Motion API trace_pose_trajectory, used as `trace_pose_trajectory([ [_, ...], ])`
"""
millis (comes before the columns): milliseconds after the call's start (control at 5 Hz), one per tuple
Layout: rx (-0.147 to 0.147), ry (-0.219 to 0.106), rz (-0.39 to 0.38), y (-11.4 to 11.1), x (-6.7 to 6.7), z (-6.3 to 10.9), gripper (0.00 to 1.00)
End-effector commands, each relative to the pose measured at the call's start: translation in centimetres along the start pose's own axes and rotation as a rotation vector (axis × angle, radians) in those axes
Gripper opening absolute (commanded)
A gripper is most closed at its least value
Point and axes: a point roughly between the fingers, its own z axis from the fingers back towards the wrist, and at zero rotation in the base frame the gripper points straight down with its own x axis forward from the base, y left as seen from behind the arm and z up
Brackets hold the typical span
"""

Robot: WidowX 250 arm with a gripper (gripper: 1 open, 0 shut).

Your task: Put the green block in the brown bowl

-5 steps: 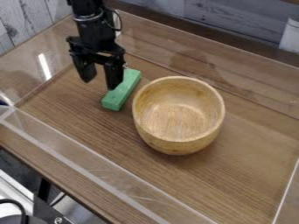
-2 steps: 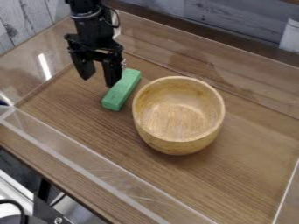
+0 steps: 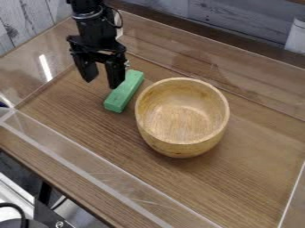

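A small bright green block (image 3: 123, 91) lies flat on the wooden table, just left of the brown bowl (image 3: 181, 116). The bowl is round, light tan wood with a thick rim, and holds nothing. My black gripper (image 3: 102, 78) hangs just above and to the left of the block's far end, its two fingers pointing down and spread apart. It is open with nothing between the fingers. One fingertip (image 3: 116, 81) stands close to the block's upper left edge; whether it touches I cannot tell.
A clear plastic wall (image 3: 71, 169) runs along the table's front and left edges. A raised wooden ledge (image 3: 226, 49) crosses the back. Bare tabletop (image 3: 71, 125) lies in front of the block and to the right of the bowl.
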Motion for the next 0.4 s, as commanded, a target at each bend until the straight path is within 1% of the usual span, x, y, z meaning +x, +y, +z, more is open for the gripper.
trace_pose_trajectory([
  [0,0.03,-0.051,0.01,0.5,1.0,0.8,1.0],
  [200,0.032,-0.033,0.015,0.5,1.2,-0.4,1.0],
])
